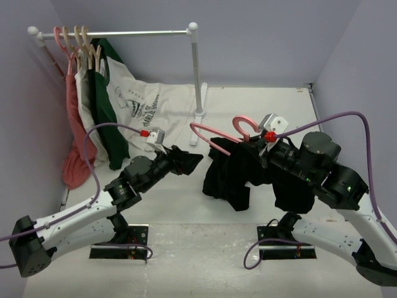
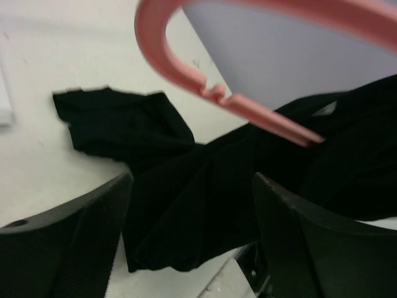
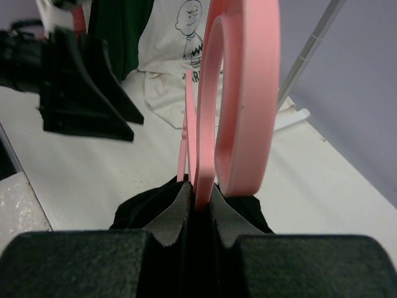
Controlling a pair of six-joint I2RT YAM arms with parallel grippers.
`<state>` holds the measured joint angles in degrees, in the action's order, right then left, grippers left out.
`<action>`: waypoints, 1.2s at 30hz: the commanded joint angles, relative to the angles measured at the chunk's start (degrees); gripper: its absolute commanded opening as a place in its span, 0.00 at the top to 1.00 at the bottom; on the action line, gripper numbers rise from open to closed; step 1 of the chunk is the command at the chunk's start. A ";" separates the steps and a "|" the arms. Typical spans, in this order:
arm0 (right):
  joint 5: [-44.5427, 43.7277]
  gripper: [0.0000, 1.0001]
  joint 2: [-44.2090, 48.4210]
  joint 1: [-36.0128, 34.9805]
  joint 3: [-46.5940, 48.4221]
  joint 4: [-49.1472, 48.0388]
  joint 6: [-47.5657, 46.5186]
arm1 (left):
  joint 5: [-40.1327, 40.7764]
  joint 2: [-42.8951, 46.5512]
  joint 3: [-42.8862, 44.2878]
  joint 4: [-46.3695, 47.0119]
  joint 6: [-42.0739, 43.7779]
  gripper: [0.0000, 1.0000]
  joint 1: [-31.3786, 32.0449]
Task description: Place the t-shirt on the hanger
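Note:
The pink hanger (image 1: 214,139) is held up above the table by my right gripper (image 1: 262,141), which is shut on it just below the curved hook (image 1: 245,123). The black t-shirt (image 1: 232,177) hangs bunched over the hanger's right part and droops to the table; its print is hidden. My left gripper (image 1: 189,162) is open and empty, just left of the shirt and pointing at it. In the left wrist view the hanger (image 2: 186,71) crosses above the shirt (image 2: 205,186), beyond the fingers (image 2: 74,242). In the right wrist view the pads (image 3: 180,214) clamp the hanger (image 3: 242,93) over the shirt (image 3: 146,208).
A white clothes rack (image 1: 197,68) stands at the back left. Its rail (image 1: 136,32) carries cream hangers with a pink garment (image 1: 77,149), a dark green shirt (image 1: 110,118) and a white lettered shirt (image 1: 152,102) spread on the table. Walls close in on three sides.

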<state>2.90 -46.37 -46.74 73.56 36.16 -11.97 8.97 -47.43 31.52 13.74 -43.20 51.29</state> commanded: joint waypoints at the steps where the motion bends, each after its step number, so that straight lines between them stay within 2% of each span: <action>1: 0.08 1.00 0.66 0.25 -1.20 -5.93 0.90 | -7.65 -7.75 1.58 11.63 -5.74 0.31 0.22; 4: -0.25 1.00 1.02 0.25 -2.10 -5.92 0.81 | -8.89 -12.62 2.50 14.36 -6.51 0.45 0.22; 10: -0.47 1.00 0.48 0.25 -2.37 -6.00 0.81 | -13.46 -18.78 2.69 21.26 -8.34 0.45 0.22; 22: 0.78 1.00 -0.38 0.24 -2.54 -6.54 1.77 | -17.91 -24.88 1.61 27.82 -10.58 0.47 0.22; 23: 0.96 1.00 -0.47 0.25 -2.54 -6.63 1.78 | -18.02 -25.07 1.54 27.91 -10.59 0.51 0.30; 24: 1.11 1.00 -0.47 0.25 -2.61 -6.70 1.92 | -18.02 -25.50 1.53 27.65 -10.38 0.72 0.30; 25: 1.21 1.00 -0.47 0.25 -2.70 -6.78 2.02 | -17.83 -25.67 1.53 27.11 -10.26 0.85 0.30; 26: 1.30 1.00 -0.35 0.25 -2.72 -6.81 2.04 | -17.33 -25.76 1.53 26.96 -9.99 0.95 0.30; 27: 0.96 1.00 -0.06 0.19 -2.78 -6.81 2.16 | -15.82 -25.55 1.77 24.13 -9.05 0.99 0.24; 32: -3.13 1.00 2.07 0.25 -3.97 -5.20 3.24 | -5.95 -21.28 2.80 12.24 -3.91 1.00 -0.66; 34: -4.72 1.00 3.65 0.25 -3.86 -2.74 4.62 | -4.28 -18.84 2.81 8.60 -1.76 1.00 -3.33; 36: -5.37 1.00 5.61 0.25 -4.21 -0.62 5.20 | -6.09 -16.88 2.84 4.76 -0.65 1.00 -8.30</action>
<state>0.93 -44.53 -46.74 69.08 35.61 -8.91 -0.96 -68.50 32.17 26.44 -48.79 49.22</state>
